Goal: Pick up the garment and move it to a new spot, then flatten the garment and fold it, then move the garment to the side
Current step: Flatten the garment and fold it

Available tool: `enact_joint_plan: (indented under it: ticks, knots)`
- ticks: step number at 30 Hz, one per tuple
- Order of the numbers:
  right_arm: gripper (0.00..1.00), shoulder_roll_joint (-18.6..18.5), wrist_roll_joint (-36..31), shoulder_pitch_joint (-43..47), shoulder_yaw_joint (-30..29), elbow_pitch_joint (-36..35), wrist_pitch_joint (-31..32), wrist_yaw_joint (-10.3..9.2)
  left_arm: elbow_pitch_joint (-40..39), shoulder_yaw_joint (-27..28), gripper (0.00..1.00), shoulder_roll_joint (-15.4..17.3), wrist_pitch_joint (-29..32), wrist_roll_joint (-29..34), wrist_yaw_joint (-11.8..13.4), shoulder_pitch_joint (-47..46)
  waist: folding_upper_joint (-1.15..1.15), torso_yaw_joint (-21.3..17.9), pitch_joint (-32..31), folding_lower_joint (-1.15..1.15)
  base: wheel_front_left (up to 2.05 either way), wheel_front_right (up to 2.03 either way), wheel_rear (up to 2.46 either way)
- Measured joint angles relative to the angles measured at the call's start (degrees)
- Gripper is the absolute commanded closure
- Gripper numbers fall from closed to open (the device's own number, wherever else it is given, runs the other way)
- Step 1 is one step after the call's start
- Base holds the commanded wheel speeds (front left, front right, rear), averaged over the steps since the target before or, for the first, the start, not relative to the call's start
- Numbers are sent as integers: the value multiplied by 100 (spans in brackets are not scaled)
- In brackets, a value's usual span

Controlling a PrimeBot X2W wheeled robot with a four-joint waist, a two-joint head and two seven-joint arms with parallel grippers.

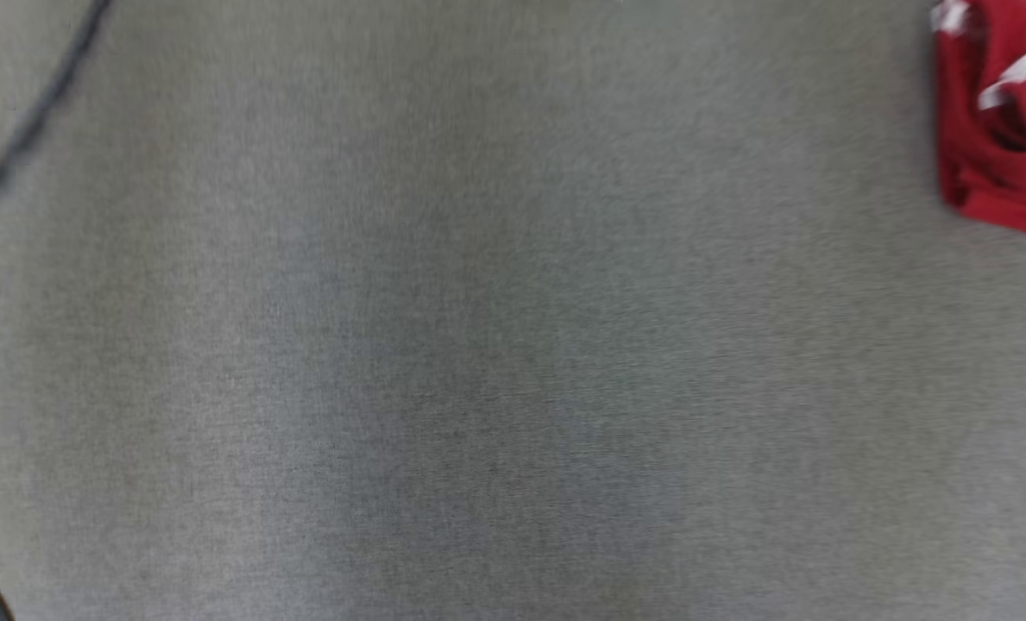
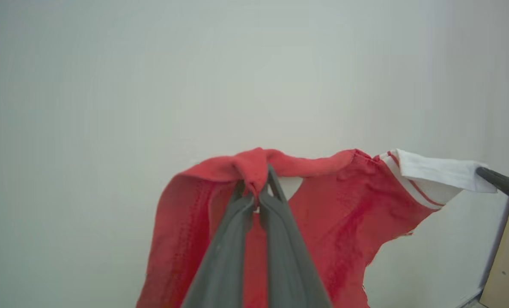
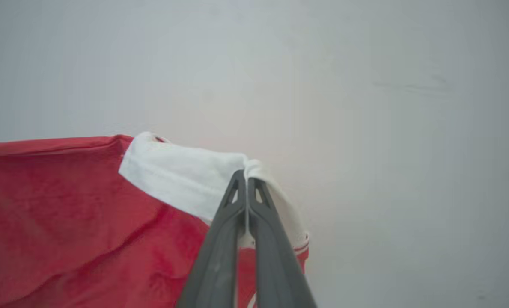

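Firmly pinching a bunched red fold of the red shirt (image 2: pixel 348 205) with the left claw (image 2: pixel 259 190), fingers together on the cloth. Gripping the white cuff (image 3: pixel 181 179) with the right claw (image 3: pixel 246 177), likewise clamped on fabric. Held up between both claws, sagging before a pale wall (image 2: pixel 151 85). From the head, a separate red cloth at the far right over a grey woven surface (image 1: pixel 478 345); dark cable (image 1: pixel 38 121) far left.

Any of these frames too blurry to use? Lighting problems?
Head view: mostly sharp; red fabric garment with white trim and thin dark cable soft-edged; faint shadow on grey woven surface. Left wrist view: left gripper sharp, light flat. Right wrist view: right gripper crisp, no glare.
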Motion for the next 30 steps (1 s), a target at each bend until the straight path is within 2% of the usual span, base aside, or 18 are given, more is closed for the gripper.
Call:
enact_joint_plan:
  ticks: [1,2,5,10,16,21,24,30]
  knots:
    - [100,-9,-99,162,75,-33,-288,63,-62,-31,100,9,-155,-1,-63,182,0,23,77,0,0,0,0]
    - [100,-9,-99,162,75,-33,-288,63,-62,-31,100,9,-155,-1,-63,182,0,23,77,0,0,0,0]
    - [100,8,-266,1332,407,-275,-985,237,-70,-178,100,19,-442,-98,-169,1351,2,126,251,2,0,0,0]
    - [100,-89,-201,3202,606,-491,-1740,346,145,-606,100,122,-750,-94,-218,3123,1,310,262,2,0,0,0]
    - [100,-274,-148,4478,993,-366,-1613,367,428,-715,100,216,-1092,-178,-244,4179,1,407,-79,0,0,0,0]
    - [100,-481,-100,5056,1128,-393,-1567,338,423,-800,100,308,-1304,-148,-247,4541,-1,392,-474,-1,0,0,0]
    - [100,-543,231,5467,1090,-545,-1537,339,432,-756,100,334,-1404,-180,-286,4712,-1,375,-718,-1,0,0,0]
    - [100,-771,482,6137,1211,-815,-1223,292,467,-764,100,421,-1477,-190,-286,5179,-1,340,-1219,-2,0,0,0]
